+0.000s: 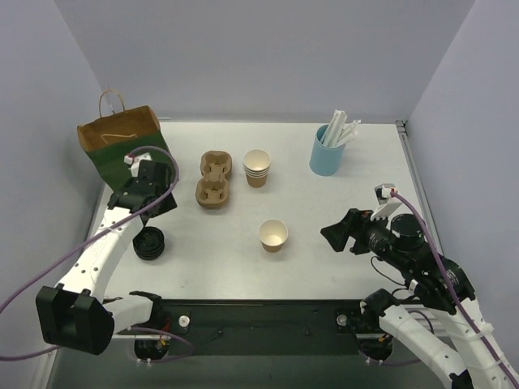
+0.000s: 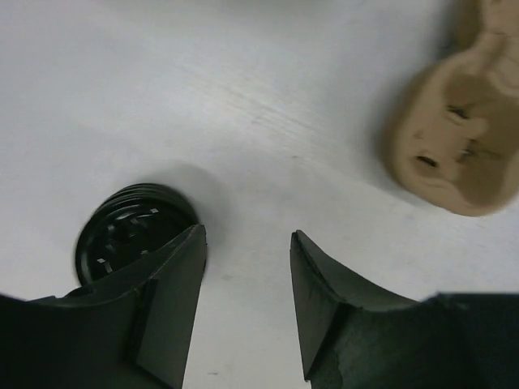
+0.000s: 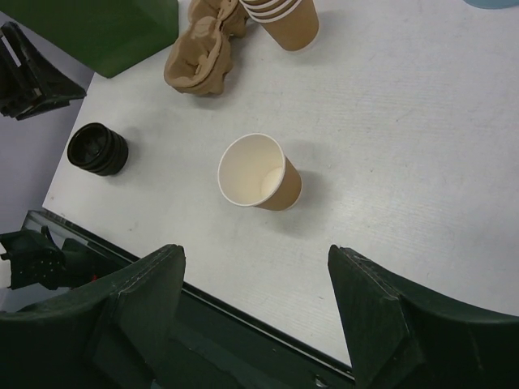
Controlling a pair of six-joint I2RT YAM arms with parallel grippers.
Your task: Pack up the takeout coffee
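The left arm [image 1: 97,253] stretches forward, the left claw [image 2: 247,237] pointing down, jaws parted with nothing between them. The right arm [image 1: 428,274] bends inward, the right claw [image 3: 256,253] gaping wide and empty, seemingly held higher.

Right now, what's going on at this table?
Neither arm holds anything. The left gripper hangs open over bare table, close to the stack of black lids, with the pulp cup carrier off to its other side. The right gripper is open too, hovering to the right of the lone cup, which stands upright with no lid. The paper bag stands at the back left. The cup is neither lidded nor bagged yet.
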